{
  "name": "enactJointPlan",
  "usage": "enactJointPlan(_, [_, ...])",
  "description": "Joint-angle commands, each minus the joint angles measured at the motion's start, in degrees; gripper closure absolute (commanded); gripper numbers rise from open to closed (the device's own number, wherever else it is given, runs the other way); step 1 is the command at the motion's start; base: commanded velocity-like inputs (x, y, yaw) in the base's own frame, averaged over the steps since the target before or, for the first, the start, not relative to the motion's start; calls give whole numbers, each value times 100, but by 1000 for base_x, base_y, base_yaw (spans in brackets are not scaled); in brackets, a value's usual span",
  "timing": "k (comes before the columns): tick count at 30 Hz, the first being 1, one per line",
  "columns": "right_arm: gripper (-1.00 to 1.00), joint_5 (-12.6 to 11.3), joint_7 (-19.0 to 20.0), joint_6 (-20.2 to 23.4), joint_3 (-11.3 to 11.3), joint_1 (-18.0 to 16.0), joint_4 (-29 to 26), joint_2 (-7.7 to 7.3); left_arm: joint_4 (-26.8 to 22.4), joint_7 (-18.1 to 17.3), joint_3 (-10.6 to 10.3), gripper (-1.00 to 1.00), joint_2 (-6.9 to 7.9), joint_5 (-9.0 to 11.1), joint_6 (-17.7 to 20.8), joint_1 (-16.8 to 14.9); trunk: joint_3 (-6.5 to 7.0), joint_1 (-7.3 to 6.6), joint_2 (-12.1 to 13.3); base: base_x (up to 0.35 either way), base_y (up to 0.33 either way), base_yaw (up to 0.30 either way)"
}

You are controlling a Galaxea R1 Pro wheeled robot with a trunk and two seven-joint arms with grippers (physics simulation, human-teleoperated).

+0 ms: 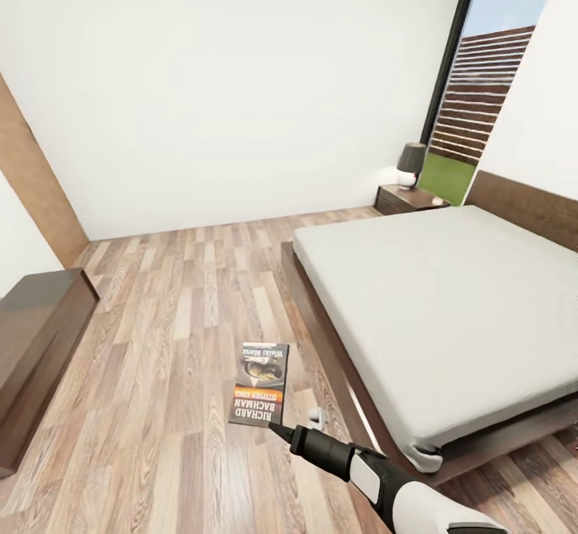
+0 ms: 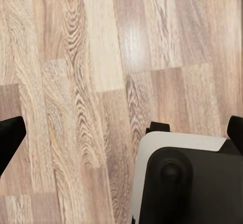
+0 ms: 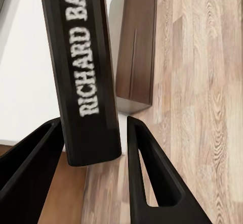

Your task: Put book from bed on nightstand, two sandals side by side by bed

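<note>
Head view, book (image 1: 260,384): is showing its cover face-up at the tip of the right claw (image 1: 277,431), over the plank floor (image 1: 160,341) beside the bed (image 1: 441,309), clear of the mattress.
Head view, right arm (image 1: 385,482): is reaching in from the lower right, its tip touching the book's near edge.
Head view, nightstand (image 1: 405,199): is standing at the far head corner of the bed, carrying a lamp (image 1: 411,165); the window (image 1: 482,92) is rising behind it.
Head view, worktop (image 1: 36,341): a long dark cabinet is sitting against the left wall.
Left wrist view, left claw (image 2: 121,133): is hanging over bare planks, fingers (image 2: 10,135) spread wide, nothing between them; part of the robot's body (image 2: 187,178) is lying below.
Right wrist view, right claw (image 3: 91,171): is gripping the book (image 3: 83,67) edge-on between both fingers, the spine lettering "RICHARD BAC" facing the camera.
Right wrist view, background: the dark cabinet (image 3: 134,47) and the floor (image 3: 202,82) are showing beyond the book.
</note>
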Motion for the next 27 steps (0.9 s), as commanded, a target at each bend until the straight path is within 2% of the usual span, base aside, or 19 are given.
enactJointPlan(1, [100,-12,13,49,-25,-4,3,4,-7,36,-49,-100,3,17,-12,-2,-3,3,-11,0,0,-119])
enactJointPlan(19, [100,17,13,43,1,-4,55,14,-7,36,-39,-100,3,39,-12,-2,154,3,-11,0,0,-35])
enactJointPlan(27, [100,359,1,34,49,-4,68,20,-7,36,-32,-100,3,53,-12,-2,195,3,-11,30,24,-2])
